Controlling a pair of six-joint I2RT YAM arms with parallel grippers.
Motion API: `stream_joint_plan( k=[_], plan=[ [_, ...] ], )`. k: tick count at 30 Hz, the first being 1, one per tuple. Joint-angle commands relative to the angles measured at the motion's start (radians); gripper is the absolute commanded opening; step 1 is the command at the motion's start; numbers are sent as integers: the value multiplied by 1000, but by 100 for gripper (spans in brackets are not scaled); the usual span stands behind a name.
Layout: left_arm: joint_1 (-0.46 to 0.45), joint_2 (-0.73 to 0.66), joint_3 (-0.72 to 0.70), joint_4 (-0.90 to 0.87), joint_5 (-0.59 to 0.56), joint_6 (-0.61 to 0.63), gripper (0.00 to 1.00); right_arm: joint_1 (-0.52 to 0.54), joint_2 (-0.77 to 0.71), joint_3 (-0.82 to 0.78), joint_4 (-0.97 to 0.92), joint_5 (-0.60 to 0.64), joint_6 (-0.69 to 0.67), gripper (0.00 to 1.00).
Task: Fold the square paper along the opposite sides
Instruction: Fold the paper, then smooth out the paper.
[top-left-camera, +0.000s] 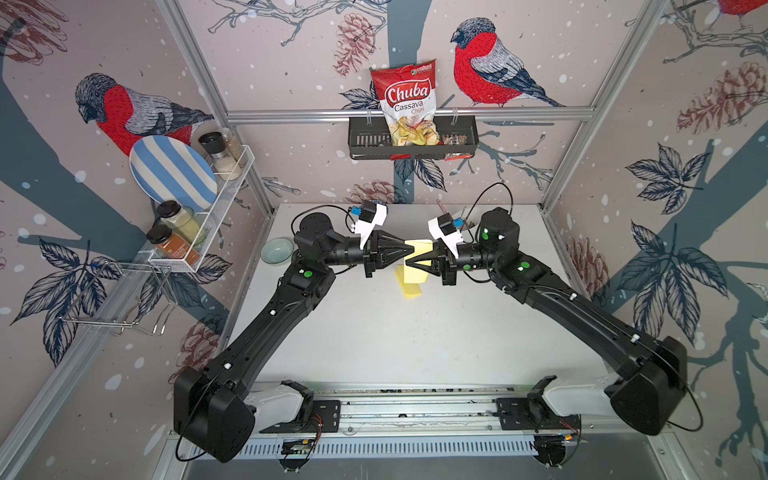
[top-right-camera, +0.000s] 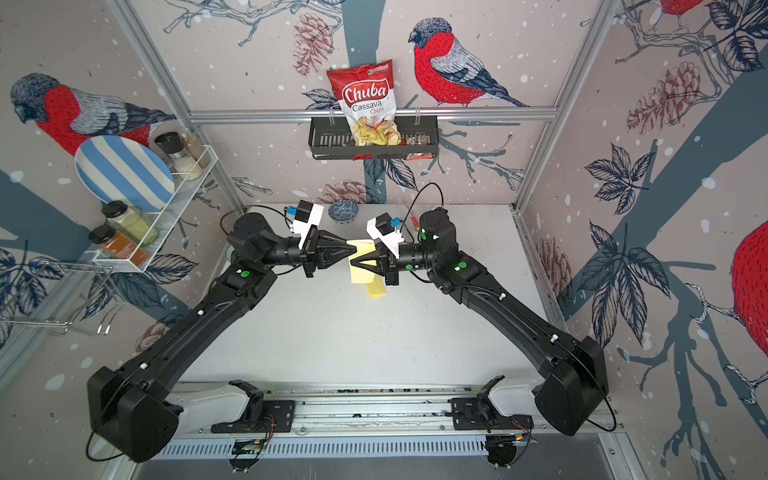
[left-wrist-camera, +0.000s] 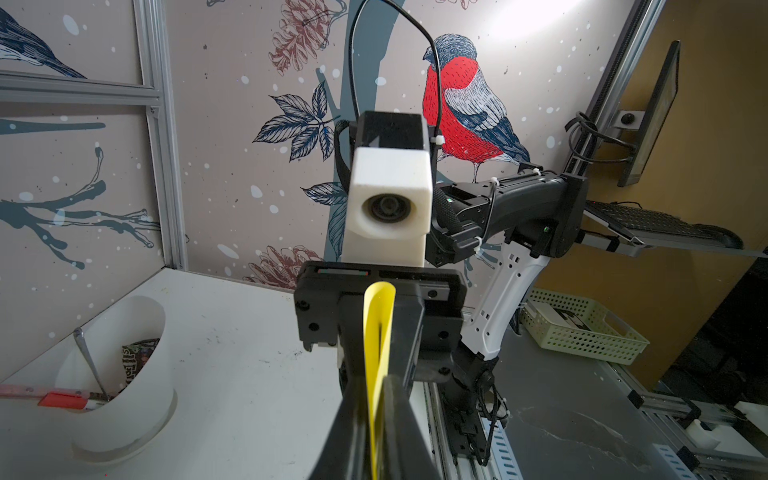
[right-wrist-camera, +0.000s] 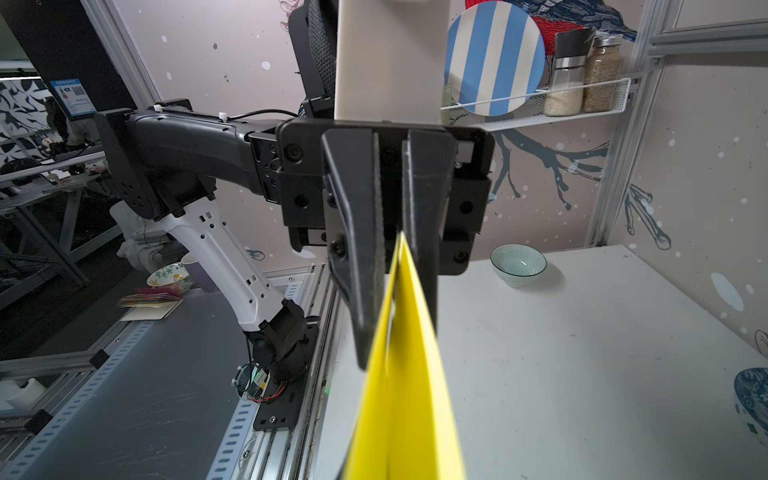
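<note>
Above the tabletop (top-left-camera: 374, 332), we see left pincer (top-left-camera: 412, 250) closing and right pincer (top-left-camera: 407, 264) clenched on the yellow paper (top-left-camera: 420, 248) to hold its fold closed.

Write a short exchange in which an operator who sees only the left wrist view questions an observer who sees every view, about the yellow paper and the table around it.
Operator: I see the yellow paper looped in front of my camera. Is there any other paper about?
Observer: Yes. In both top views a second yellow sheet lies flat on the table, close by the held one.
Operator: My view shows only the far side of the table. What stands on the near side of my arm?
Observer: A pale green bowl stands on the table right beside the left arm. The right wrist view shows it too.
</note>
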Motion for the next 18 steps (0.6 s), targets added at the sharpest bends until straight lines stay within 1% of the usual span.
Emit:
stream_joint_plan(
  k=[1,4,8,13,15,18],
  plan=[
    [-2,-7,6,20,1,16,11,3,1,4,20,-9,6,0],
    [-2,-8,5,22,1,16,9,1,1,3,20,-9,6,0],
    [-2,-10,8,24,-1,14,0,3,-1,3,20,-10,6,0],
    [-3,-13,10,19,-2,14,0,2,-4,3,18,0,9,0],
    [-2,-16,11,10,-2,18,0,0,-8,8,11,13,9,15],
    [-2,-16,15,-8,1,31,0,-13,-21,21,-2,15,8,33]
  ],
)
